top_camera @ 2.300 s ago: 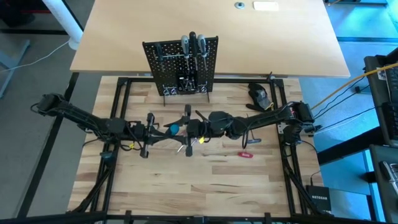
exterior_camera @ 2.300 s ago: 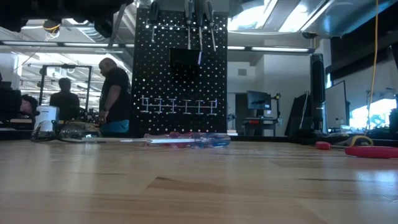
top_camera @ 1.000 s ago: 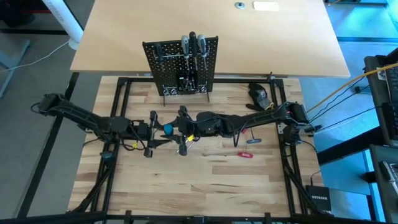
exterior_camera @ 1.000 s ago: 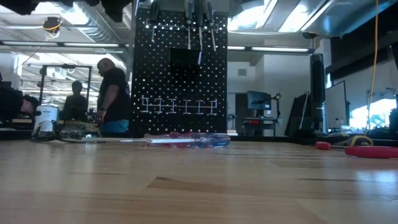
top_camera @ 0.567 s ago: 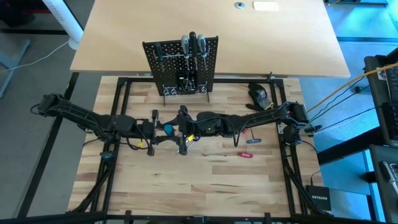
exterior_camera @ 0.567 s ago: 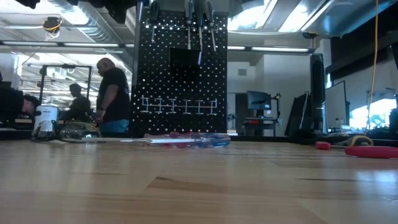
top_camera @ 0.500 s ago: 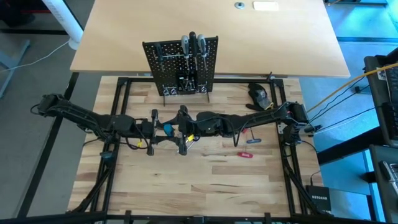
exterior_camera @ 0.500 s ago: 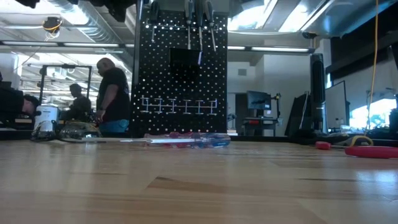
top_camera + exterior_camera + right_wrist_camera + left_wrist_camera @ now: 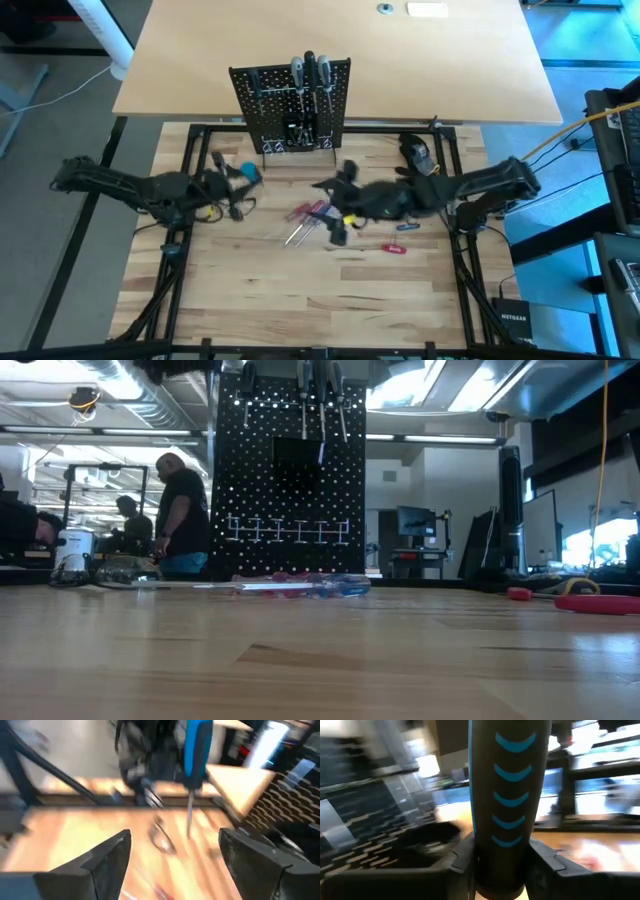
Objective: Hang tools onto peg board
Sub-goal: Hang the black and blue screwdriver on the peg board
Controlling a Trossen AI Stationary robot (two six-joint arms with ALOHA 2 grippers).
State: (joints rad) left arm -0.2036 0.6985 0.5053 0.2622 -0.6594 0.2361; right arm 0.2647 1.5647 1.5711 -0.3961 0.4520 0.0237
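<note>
Screwdriver: dark ribbed handle, blue chevrons, gripped.

Two dark jointed arms, yellow markings apparently near each wrist

You've got the peg board upright at the far end of the surface, with tools hanging near its top. A blue-handled screwdriver lies flat at its foot, red tools far right. Two people stand behind, left.
</note>
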